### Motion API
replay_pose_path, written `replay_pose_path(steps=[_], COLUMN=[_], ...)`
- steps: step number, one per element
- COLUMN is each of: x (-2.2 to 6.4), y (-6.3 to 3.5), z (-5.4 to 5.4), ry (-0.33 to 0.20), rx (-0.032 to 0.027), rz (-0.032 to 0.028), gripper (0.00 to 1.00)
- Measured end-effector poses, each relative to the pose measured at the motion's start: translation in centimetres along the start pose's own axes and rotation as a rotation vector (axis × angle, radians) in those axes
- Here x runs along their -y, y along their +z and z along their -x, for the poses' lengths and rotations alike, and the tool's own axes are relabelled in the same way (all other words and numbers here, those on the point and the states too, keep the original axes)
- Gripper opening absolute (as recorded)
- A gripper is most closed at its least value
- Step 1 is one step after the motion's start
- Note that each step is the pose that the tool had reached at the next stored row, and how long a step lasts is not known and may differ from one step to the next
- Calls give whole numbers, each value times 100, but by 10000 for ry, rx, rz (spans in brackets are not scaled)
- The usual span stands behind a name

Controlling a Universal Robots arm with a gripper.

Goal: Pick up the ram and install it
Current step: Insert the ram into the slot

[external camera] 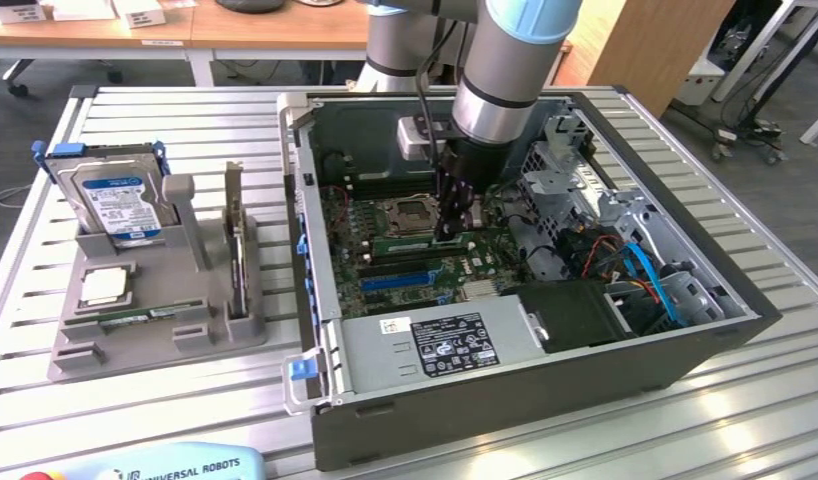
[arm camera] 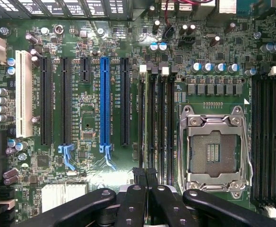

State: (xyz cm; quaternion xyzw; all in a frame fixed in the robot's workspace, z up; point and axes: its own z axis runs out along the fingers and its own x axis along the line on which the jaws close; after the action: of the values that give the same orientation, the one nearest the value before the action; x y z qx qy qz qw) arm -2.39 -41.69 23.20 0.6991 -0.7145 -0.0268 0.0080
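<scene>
My gripper point(external camera: 447, 232) reaches down into the open computer case point(external camera: 329, 400), over the motherboard beside the empty processor socket point(arm camera: 213, 151). Its fingertips point(arm camera: 138, 174) are closed on the thin ram stick. They sit at one end of the row of memory slots. The ram point(arm camera: 146, 123) stands on edge in the slot nearest the blue expansion slot point(arm camera: 104, 99); in the exterior view it is a thin green strip point(external camera: 389, 244).
At the exterior view's left, a grey fixture point(external camera: 76, 350) holds a blue-labelled hard drive point(external camera: 116, 200), a square silver chip point(external camera: 105, 287), an upright card point(external camera: 236, 250) and a thin green stick point(external camera: 149, 317). Cables, drive cages and the power supply point(external camera: 436, 345) crowd the case.
</scene>
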Motion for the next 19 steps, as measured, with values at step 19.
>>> replay_pose_path(steps=[19], x=[4], y=[26], z=[-1], ry=[-125], rx=[-8], rz=[3], gripper=[11])
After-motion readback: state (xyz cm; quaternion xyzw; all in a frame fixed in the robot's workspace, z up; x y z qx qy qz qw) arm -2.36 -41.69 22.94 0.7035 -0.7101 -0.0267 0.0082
